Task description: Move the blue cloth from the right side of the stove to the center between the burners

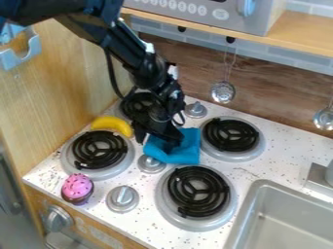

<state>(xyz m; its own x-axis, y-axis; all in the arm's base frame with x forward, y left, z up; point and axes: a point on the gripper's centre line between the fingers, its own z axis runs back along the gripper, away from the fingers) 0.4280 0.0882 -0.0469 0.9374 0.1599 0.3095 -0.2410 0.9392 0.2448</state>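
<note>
Camera view: the black two-finger pincer (157, 140) is down at the folded turquoise cloth (187, 151), covering its upper left part; whether it is released or grasping cannot be told. Left of the pincer lies a curved yellow toy banana (112, 124); farther down-left stands a pink-topped, brown-based toy cupcake (77, 187). A black coil burner (230, 135) is to its right.

1 camera, high, slanting down at stovetop (267, 165).

The black robot arm (130, 53) is showing blocky joints; a thin dark cable (111, 73) is bowing out alongside, and a whitish patch (149, 47), possibly a label, is marking its forearm.
</note>
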